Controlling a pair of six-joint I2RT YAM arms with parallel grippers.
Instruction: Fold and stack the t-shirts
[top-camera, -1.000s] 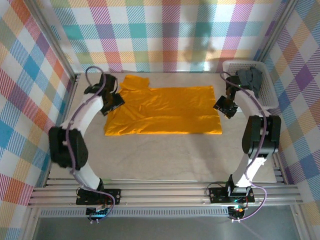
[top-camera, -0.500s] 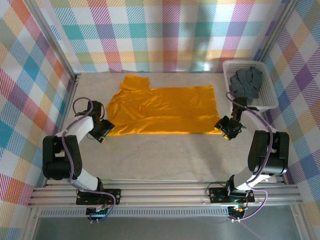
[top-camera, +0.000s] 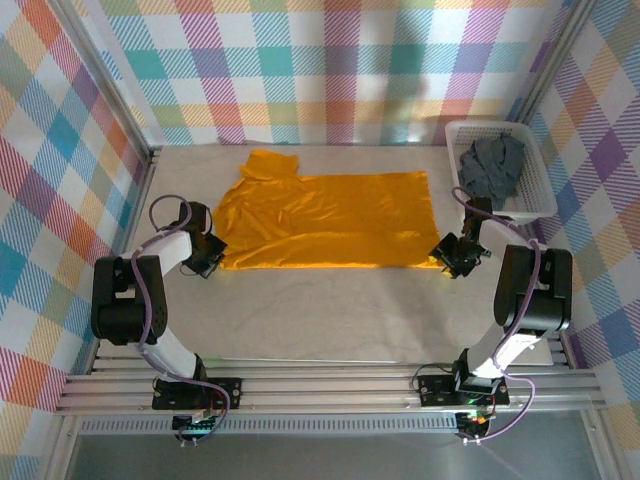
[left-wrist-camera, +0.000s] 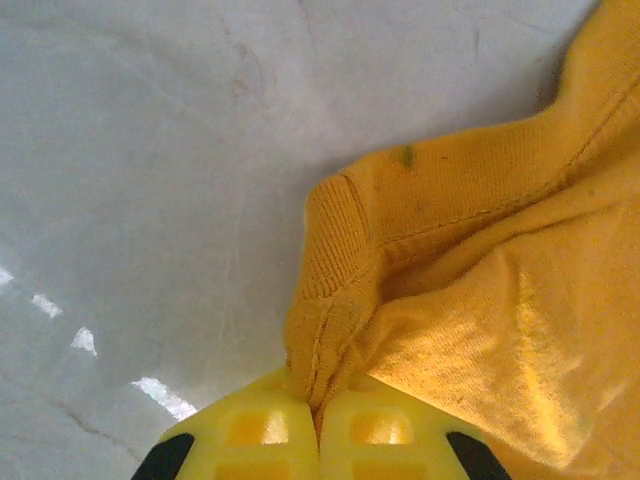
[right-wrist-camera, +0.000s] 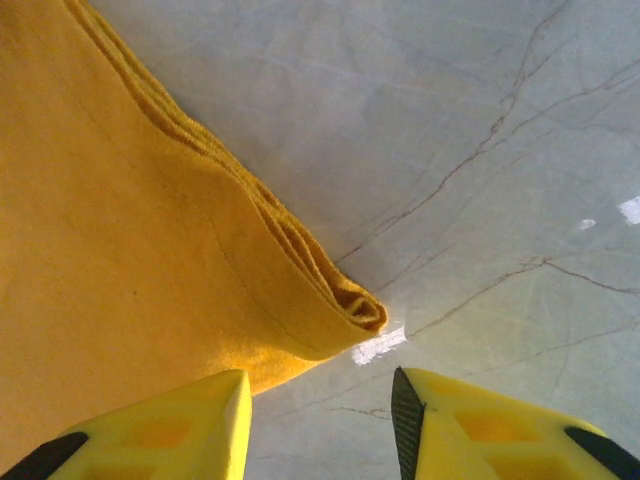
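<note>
Top external: I see the orange shirt (top-camera: 330, 220) spread flat on the counter (top-camera: 330, 320), and the grey shirt (top-camera: 490, 165) heaped in the basket (top-camera: 480, 124). Left wrist: the left pincer (left-wrist-camera: 318, 410) is clamped on the orange shirt's bunched collar corner. Right wrist: the right pincer (right-wrist-camera: 320, 400) gapes around the other near corner, gripping nothing. The cloth looks soft and limp; I judge the corners the best hold.
</note>
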